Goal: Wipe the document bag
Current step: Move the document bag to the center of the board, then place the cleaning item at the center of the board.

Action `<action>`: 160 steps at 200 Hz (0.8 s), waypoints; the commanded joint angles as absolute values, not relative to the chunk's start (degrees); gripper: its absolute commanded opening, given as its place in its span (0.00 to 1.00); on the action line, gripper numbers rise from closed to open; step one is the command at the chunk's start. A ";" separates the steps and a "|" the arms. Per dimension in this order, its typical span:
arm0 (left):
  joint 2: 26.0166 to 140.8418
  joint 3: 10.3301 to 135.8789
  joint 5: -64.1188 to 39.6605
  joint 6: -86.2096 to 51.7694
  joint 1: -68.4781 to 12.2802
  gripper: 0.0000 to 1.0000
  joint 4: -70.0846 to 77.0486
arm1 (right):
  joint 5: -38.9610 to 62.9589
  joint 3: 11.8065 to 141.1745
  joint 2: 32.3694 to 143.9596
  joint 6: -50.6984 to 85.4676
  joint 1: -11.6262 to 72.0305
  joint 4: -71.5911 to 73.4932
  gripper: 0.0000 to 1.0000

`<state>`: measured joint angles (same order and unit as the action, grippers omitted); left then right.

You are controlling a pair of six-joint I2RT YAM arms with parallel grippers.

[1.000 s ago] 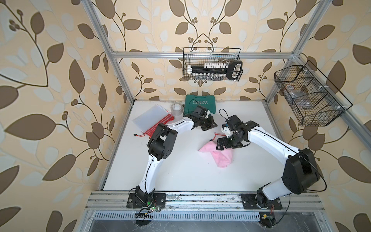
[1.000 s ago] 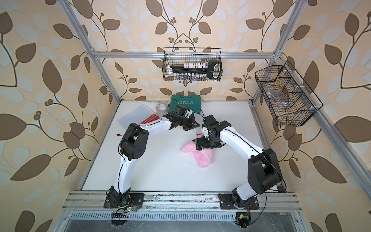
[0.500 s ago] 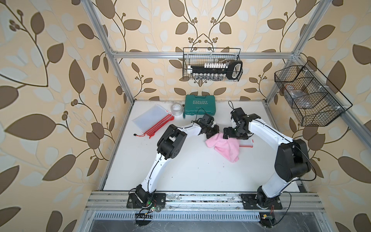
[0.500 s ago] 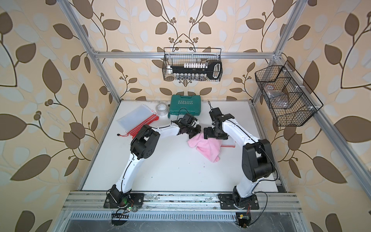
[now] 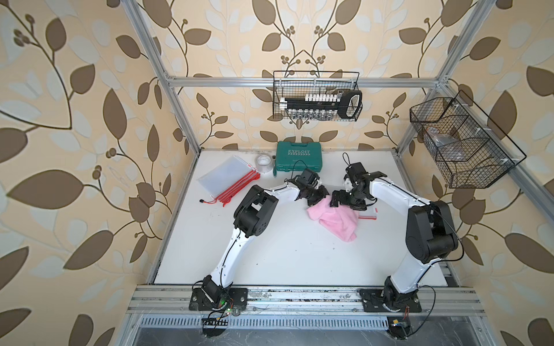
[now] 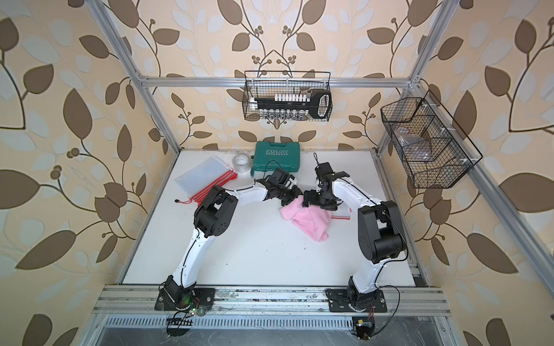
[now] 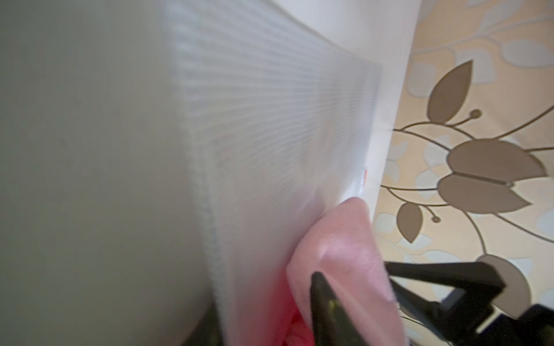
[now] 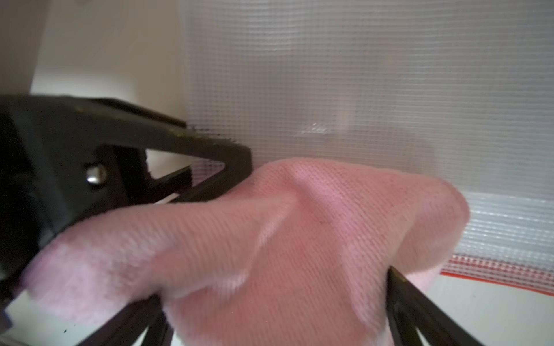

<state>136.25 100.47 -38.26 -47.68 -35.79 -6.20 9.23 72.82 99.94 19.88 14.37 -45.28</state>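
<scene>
One cloth, over doc bag edge

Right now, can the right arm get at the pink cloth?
Probably yes: the right fingers stand open astride the pink cloth, which lies on the document bag. Nothing sits between; the left fingers are at the cloth's opposite edge.

Table bears bags, tape, case, cloth (pink)
</scene>
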 commanded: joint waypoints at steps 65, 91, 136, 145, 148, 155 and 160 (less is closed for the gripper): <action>121.82 92.63 -37.08 -46.23 -27.95 0.73 -7.19 | 11.89 68.33 88.75 19.26 18.07 -49.52 0.98; 116.77 86.92 -37.53 -47.10 -24.73 0.74 -4.64 | 15.18 67.00 89.26 18.79 18.43 -48.05 0.94; 108.46 78.18 -42.57 -48.34 -21.49 0.77 -1.36 | 17.19 67.86 91.68 18.41 20.44 -45.27 0.94; 108.13 77.32 -45.68 -48.53 -21.53 0.77 -1.47 | 16.93 68.70 92.71 18.42 20.89 -45.05 0.94; 107.89 76.65 -46.82 -48.59 -21.53 0.77 -1.08 | 16.78 68.95 92.98 18.39 20.99 -44.97 0.94; 107.42 75.06 -49.39 -50.94 -21.54 0.78 0.17 | 16.62 69.46 93.68 18.37 21.08 -44.79 0.94; 106.92 73.66 -50.92 -52.08 -21.54 0.78 1.14 | 16.68 69.90 94.13 18.28 21.01 -44.72 0.94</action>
